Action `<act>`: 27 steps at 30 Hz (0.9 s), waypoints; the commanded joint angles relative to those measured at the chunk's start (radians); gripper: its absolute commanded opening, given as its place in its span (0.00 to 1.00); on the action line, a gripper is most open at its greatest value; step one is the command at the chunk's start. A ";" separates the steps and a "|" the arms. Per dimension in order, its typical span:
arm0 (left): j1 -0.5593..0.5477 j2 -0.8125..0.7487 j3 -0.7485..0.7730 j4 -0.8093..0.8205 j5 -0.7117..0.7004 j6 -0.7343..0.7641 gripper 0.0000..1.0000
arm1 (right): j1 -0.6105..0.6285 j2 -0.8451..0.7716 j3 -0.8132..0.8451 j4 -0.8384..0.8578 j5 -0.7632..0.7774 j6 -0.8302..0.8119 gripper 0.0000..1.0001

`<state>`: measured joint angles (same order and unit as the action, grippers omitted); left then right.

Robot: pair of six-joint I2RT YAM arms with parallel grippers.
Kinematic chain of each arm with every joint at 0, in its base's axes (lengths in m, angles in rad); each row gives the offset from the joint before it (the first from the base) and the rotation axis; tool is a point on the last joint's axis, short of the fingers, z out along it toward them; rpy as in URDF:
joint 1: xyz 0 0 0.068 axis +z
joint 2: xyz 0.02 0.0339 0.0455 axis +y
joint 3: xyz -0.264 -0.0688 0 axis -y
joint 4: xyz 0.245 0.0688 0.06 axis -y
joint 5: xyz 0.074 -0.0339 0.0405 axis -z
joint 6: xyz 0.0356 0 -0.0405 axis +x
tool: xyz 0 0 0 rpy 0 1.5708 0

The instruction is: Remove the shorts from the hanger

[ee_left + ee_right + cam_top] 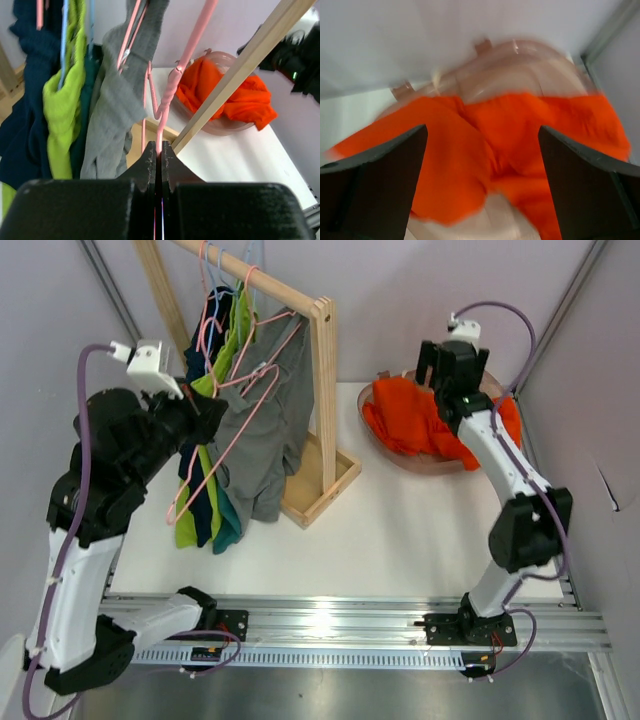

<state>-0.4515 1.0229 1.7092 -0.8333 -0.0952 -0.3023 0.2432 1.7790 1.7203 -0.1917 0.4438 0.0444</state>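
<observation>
Left claw [158, 150]: jaws pinched together on the wire of a pink hanger [172, 85]. Grey shorts [107, 115] hang just beside it on the wooden rack [325, 390]. Lime green shorts [65, 100], teal shorts [228, 525] and navy shorts [20, 100] hang behind the grey. Right claw [482, 150]: spread wide, gripping nothing, hovering over orange shorts [485, 130]. These lie crumpled in a pinkish bowl [440, 462] on the table [400, 540], well apart from the rack.

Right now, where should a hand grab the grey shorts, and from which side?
Probably the loose lower hem of the grey shorts, from the near right: it hangs free, while the lime green shorts and teal shorts crowd its left.
</observation>
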 commanded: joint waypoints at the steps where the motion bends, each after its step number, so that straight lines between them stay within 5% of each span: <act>1: -0.006 0.110 0.148 0.001 0.057 0.049 0.00 | -0.001 -0.271 -0.224 0.121 0.062 0.126 0.99; 7: -0.006 0.192 0.254 0.040 0.196 0.048 0.00 | 0.015 -0.568 -0.540 0.137 0.053 0.187 0.99; 14: -0.007 0.290 0.251 0.183 0.425 -0.004 0.00 | 0.011 -0.766 -0.701 0.078 0.067 0.193 0.99; 27: -0.019 0.477 0.379 0.203 0.424 0.008 0.00 | 0.021 -0.912 -0.880 0.028 0.004 0.298 0.99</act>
<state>-0.4644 1.4734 2.0434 -0.6556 0.3214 -0.2977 0.2584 0.9058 0.8597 -0.1696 0.4618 0.2966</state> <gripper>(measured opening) 0.027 0.993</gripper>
